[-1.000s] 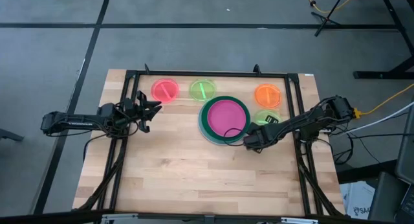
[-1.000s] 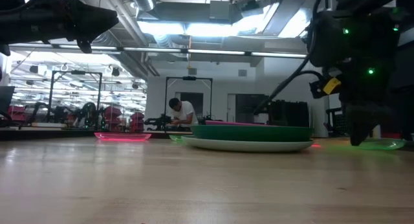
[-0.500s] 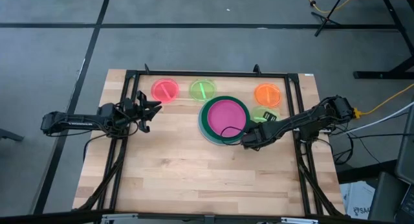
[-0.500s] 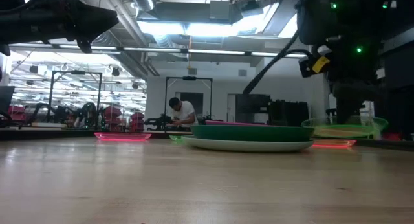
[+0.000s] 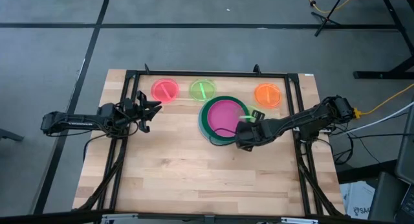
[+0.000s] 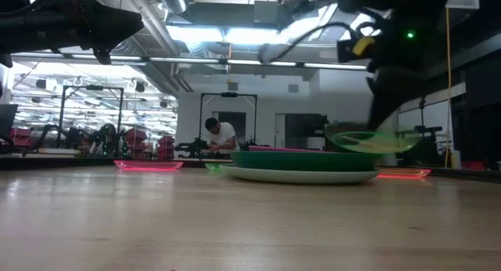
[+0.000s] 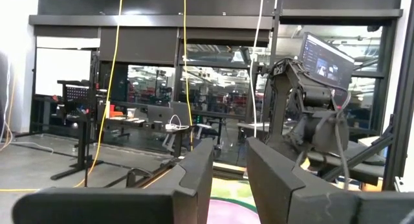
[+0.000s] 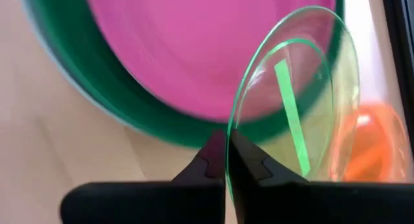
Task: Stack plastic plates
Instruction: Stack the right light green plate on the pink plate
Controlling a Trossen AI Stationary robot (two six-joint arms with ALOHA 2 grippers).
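A stack of larger plates [image 5: 224, 118] rests on the table: light blue at the bottom, dark green, magenta [image 8: 213, 49] on top. No peach plate shows. Along the far edge lie small translucent plates: pink-red [image 5: 165, 90], neon green [image 5: 202, 89] and orange [image 5: 268, 94]. My right gripper [image 5: 243, 125] is at the stack's right side, shut on the second neon green plate [image 6: 372, 139]. My left gripper [image 5: 154, 111] hovers open above the table's left part, well left of the stack, touching nothing. My right gripper pinches the neon green plate by its rim [image 8: 228, 136] between the two fingers [image 8: 249, 162]. It comes from the table's right side, slanting toward the stack. The plate is lifted clear and slightly tilted, reaching out ahead of the fingers over the stack's right edge.
Dark frame rails [image 5: 292, 88] run along the table's far, left and right sides. Bare wood [image 5: 194, 166] stretches across the near half of the table. A person [image 6: 221, 135] stands far off in the room behind.
My right gripper has lifted the neon green plate off the table beside the orange plate. It has carried the plate up and toward the table's left, and the plate now hangs over the stack's right edge.
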